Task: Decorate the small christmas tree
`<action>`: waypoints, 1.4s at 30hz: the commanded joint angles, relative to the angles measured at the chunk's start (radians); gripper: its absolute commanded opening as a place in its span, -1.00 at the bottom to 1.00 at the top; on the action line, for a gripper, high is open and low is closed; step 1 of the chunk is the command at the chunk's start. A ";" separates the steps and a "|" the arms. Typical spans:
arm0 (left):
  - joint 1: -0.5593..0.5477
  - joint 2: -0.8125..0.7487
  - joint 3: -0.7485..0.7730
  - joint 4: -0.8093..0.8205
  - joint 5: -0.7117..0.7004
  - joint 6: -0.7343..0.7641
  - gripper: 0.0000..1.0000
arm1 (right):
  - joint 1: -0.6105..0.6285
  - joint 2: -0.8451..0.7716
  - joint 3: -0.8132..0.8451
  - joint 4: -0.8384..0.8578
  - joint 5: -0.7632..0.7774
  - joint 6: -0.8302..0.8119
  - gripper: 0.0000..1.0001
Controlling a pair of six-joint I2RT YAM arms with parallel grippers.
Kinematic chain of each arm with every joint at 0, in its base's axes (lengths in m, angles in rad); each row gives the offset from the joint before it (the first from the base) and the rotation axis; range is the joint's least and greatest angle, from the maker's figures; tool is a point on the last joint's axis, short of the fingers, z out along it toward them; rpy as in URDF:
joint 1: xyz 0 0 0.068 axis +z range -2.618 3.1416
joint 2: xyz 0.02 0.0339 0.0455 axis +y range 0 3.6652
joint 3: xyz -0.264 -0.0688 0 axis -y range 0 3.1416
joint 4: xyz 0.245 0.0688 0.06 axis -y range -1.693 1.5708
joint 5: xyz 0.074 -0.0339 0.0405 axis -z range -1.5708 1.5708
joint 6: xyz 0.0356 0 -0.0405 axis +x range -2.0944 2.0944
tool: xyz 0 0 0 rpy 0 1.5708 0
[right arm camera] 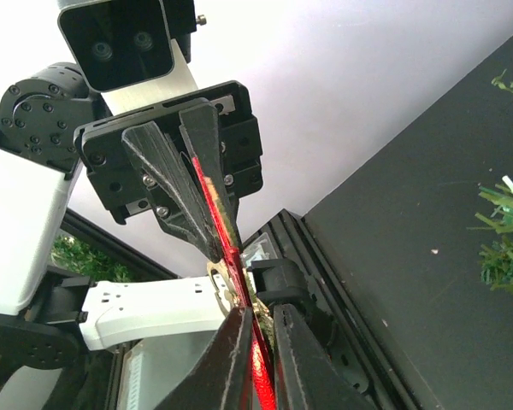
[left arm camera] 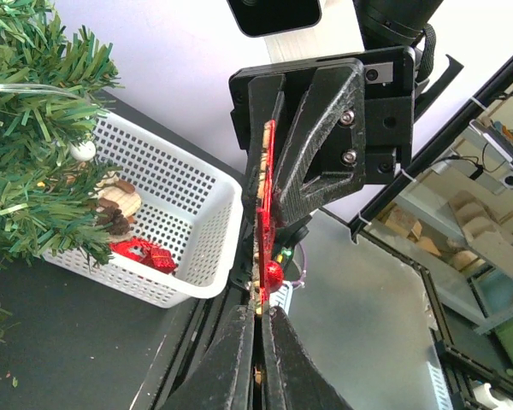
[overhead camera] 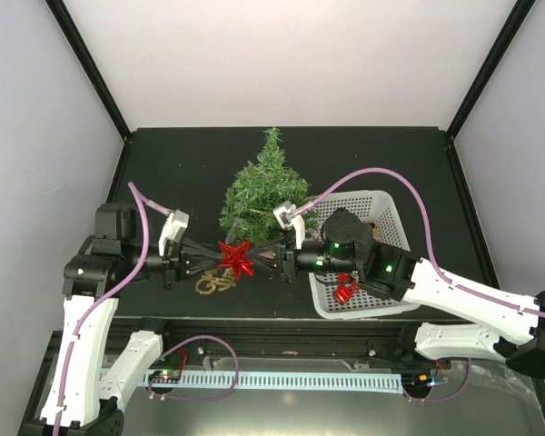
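The small christmas tree (overhead camera: 263,186) stands at the middle back of the black table; its branches show in the left wrist view (left arm camera: 34,154) and the right wrist view (right arm camera: 504,239). A red star ornament (overhead camera: 236,257) hangs in the air in front of the tree, held from both sides. My left gripper (overhead camera: 213,258) is shut on its left edge (left arm camera: 265,213). My right gripper (overhead camera: 262,259) is closed on its right edge (right arm camera: 239,265). Both wrist views show the ornament edge-on between the opposing fingers.
A white basket (overhead camera: 381,204) stands right of the tree, under my right arm, holding a red gift ornament (left arm camera: 141,254) and a pine cone (left arm camera: 115,209). A gold ornament (overhead camera: 214,284) lies on the table below the star. The table's front rail runs just in front of the grippers.
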 commanded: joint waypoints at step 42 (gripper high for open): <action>0.029 -0.040 -0.014 0.024 0.028 -0.011 -0.97 | 0.005 -0.050 0.132 -0.133 -0.003 -0.302 -0.22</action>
